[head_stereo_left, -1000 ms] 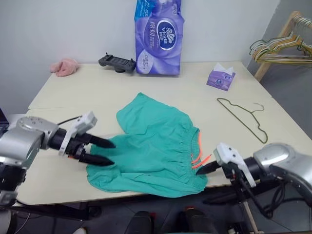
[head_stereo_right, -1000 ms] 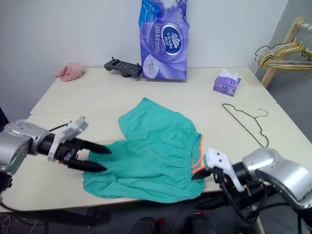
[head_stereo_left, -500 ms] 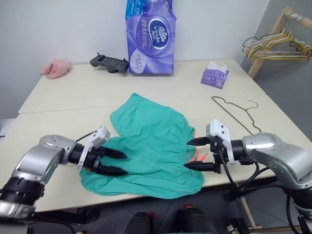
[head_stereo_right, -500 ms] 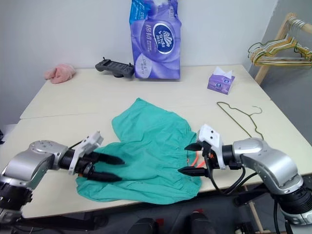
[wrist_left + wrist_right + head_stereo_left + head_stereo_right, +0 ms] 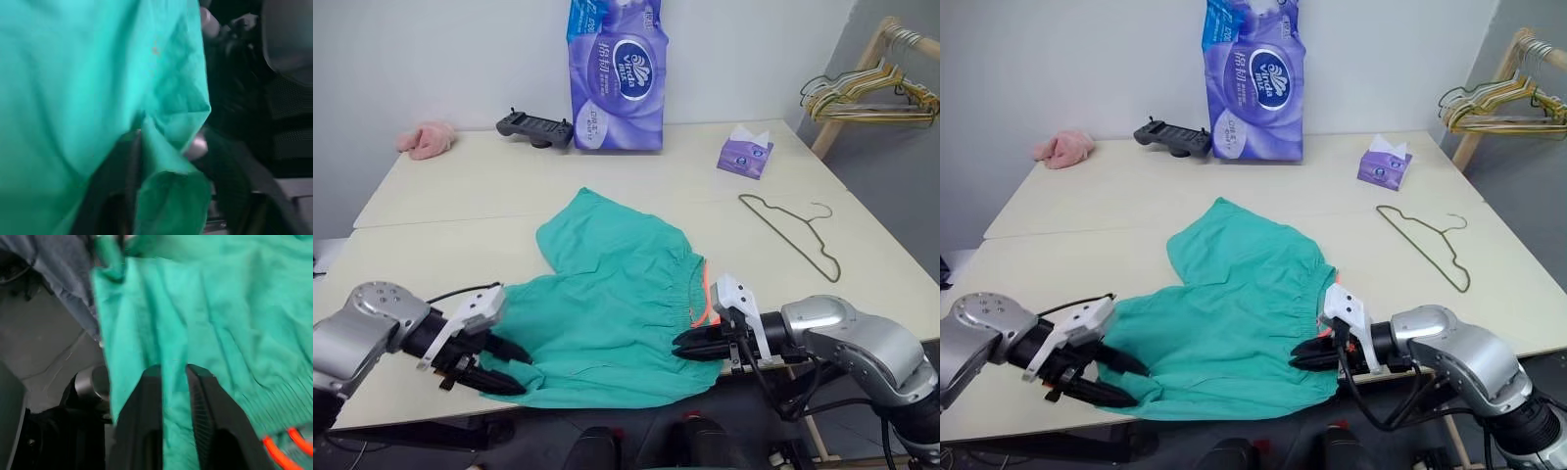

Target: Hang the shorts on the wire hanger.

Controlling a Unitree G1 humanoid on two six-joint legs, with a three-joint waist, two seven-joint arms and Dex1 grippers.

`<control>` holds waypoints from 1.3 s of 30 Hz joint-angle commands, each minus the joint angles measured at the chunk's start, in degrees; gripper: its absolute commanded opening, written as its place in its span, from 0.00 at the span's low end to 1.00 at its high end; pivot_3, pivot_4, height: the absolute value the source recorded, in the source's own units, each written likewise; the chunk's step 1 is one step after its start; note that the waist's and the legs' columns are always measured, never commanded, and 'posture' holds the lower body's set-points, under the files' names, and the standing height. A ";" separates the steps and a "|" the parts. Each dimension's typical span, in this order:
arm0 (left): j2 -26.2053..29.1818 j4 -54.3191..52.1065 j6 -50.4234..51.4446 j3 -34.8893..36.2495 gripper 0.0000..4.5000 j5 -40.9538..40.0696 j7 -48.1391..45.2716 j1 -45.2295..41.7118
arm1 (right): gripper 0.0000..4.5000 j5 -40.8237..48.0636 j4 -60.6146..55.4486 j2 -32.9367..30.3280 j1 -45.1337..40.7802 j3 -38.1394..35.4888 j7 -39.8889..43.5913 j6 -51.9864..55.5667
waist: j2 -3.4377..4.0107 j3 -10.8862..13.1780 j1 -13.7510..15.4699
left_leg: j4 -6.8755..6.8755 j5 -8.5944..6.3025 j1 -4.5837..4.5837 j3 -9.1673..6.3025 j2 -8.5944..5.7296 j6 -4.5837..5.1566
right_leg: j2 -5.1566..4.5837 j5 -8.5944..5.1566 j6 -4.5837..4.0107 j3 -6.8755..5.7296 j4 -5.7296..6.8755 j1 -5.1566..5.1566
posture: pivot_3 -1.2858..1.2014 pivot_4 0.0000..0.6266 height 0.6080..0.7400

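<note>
Right gripper (image 5: pixel 1310 354): clamped on the near edge of the shorts (image 5: pixel 612 294), close to the waistband corner; in its wrist view a fold of teal cloth runs between the two black fingers (image 5: pixel 146 401).
Left gripper (image 5: pixel 502 367): closing around the near left corner of the shorts; in its wrist view a ridge of the fabric stands between its dark fingers (image 5: pixel 124 161).
Shorts: spread flat on the table (image 5: pixel 460 186) between the two grippers, one leg reaching away from them toward the far side, the near hem lying along the table's front edge.
Drawstring (image 5: pixel 705 294): bright orange, at the gathered waistband just beyond the right gripper.
Wire hanger (image 5: pixel 793 230): lying flat on the table, beyond the right gripper and further to the right, well apart from the shorts, hook pointing away to the right.
Tissue pack (image 5: pixel 745 155): small and purple, beyond the wire hanger, toward the far edge.
Purple paper pack (image 5: pixel 617 73): tall, upright against the wall, far beyond the shorts.
Black controller (image 5: pixel 534 127): just left of the purple paper pack.
Pink cloth (image 5: pixel 428 138): far left corner, well beyond the left gripper.
Hanger bunch (image 5: pixel 862 93): pale hangers on a wooden rack off the table, far right.
</note>
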 commanded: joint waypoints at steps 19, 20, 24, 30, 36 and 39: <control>-1.43 -3.07 5.43 -1.00 0.30 -5.35 -0.57 -6.24 | 0.20 0.93 2.93 -0.53 -5.00 -4.18 0.17 0.79 | 0.05 0.01 -0.04 | 0.00 -0.01 -0.01 -0.02 0.01 0.01 | 0.10 0.00 0.00 -0.01 -0.01 0.00 | 0.54 0.11 1.00; -1.22 -3.08 5.38 -1.19 0.37 -5.57 -0.57 -6.24 | 0.20 0.93 2.88 -0.60 -4.99 -4.18 0.23 0.79 | 0.05 0.01 -0.04 | 0.00 -0.01 -0.02 -0.02 0.01 0.01 | 0.10 0.00 0.00 0.00 -0.01 0.00 | 0.54 0.11 1.00; -0.28 -3.45 5.57 -1.82 0.64 -6.71 -0.57 -6.12 | 0.20 0.99 2.74 -1.00 -4.81 -4.19 0.46 0.73 | 0.05 0.01 -0.05 | 0.00 -0.01 -0.01 -0.01 0.00 0.01 | 0.10 0.00 0.00 0.00 -0.01 0.00 | 0.54 0.11 1.00; -5.20 -0.57 18.13 1.56 0.90 -12.35 1.96 -15.12 | 0.20 1.14 2.99 -1.78 -4.93 -4.83 0.96 0.74 | 0.07 0.03 0.11 | 0.02 0.00 -0.02 -0.04 -0.04 0.01 | 0.21 0.00 0.01 -0.04 -0.01 0.03 | 0.54 0.12 1.00; -16.74 3.68 22.62 6.02 0.90 -13.11 14.60 -24.23 | 0.20 3.80 1.18 -1.38 -5.03 -8.74 -1.49 2.95 | 0.13 -0.03 -0.07 | 0.07 -0.01 -0.01 -0.04 -0.10 0.03 | 0.24 0.02 0.04 0.01 -0.02 0.09 | 0.54 0.12 1.00; -24.10 1.70 19.01 8.77 0.90 -11.25 23.46 -23.68 | 0.20 4.23 0.80 0.74 -5.52 -11.27 -5.43 3.68 | 0.13 -0.04 -0.19 | 0.05 -0.02 -0.01 0.00 -0.05 0.04 | -0.01 0.03 0.02 0.08 0.01 0.06 | 0.54 0.13 1.00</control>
